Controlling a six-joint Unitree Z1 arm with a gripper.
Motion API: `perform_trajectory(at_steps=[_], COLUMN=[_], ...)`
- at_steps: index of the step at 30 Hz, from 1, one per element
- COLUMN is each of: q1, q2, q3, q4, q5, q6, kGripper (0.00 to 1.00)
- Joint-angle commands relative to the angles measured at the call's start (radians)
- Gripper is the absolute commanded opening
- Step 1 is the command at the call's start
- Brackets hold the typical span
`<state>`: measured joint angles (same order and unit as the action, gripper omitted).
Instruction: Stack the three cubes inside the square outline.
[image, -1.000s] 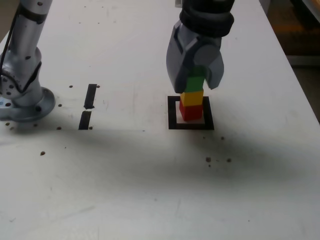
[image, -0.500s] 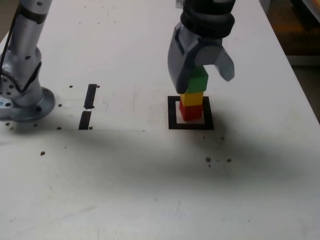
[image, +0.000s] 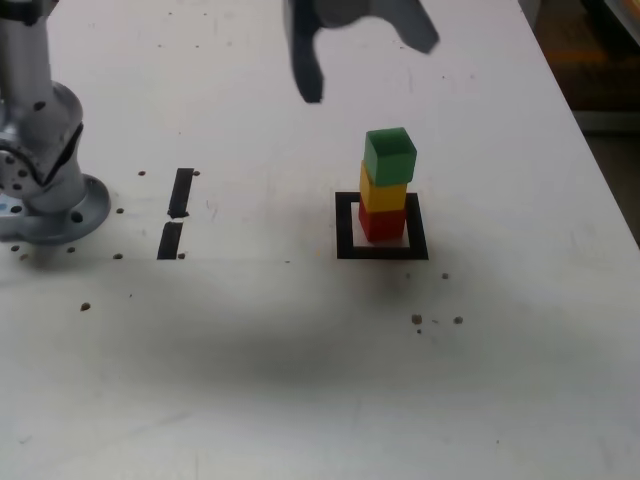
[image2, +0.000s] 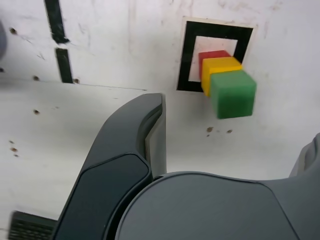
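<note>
Cubes in green (image: 390, 158), yellow (image: 383, 195) and red (image: 382, 223) stand stacked inside the square outline (image: 344, 240), right of centre, as the claw (image: 368, 68) hangs open and empty above, the build apparently complete, only a clear retreat seemingly required.

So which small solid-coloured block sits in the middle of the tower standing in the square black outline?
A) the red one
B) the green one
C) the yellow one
C: the yellow block has the red block beneath it and the green block on top.
</note>
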<state>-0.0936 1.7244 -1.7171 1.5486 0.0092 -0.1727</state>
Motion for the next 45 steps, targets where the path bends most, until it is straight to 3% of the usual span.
perform_trajectory(at_steps=[1, 6, 9, 16, 28, 36, 45], q1=[0.000, 0.000, 0.004, 0.020, 0.020, 0.020, 0.021], q2=[-0.041, -0.167, -0.257, -0.376, -0.325, -0.338, -0.353], q3=[0.043, 0.235, 0.417, 0.751, 0.951, 0.971, 1.011], q4=[0.000, -0.036, -0.115, -0.308, -0.459, -0.466, -0.484], q5=[0.001, 0.028, 0.033, -0.022, -0.040, -0.023, -0.029], q6=[0.029, 0.078, 0.080, 0.087, 0.083, 0.102, 0.108], kGripper=[1.00, 1.00, 1.00, 0.99, 0.99, 0.99, 0.99])
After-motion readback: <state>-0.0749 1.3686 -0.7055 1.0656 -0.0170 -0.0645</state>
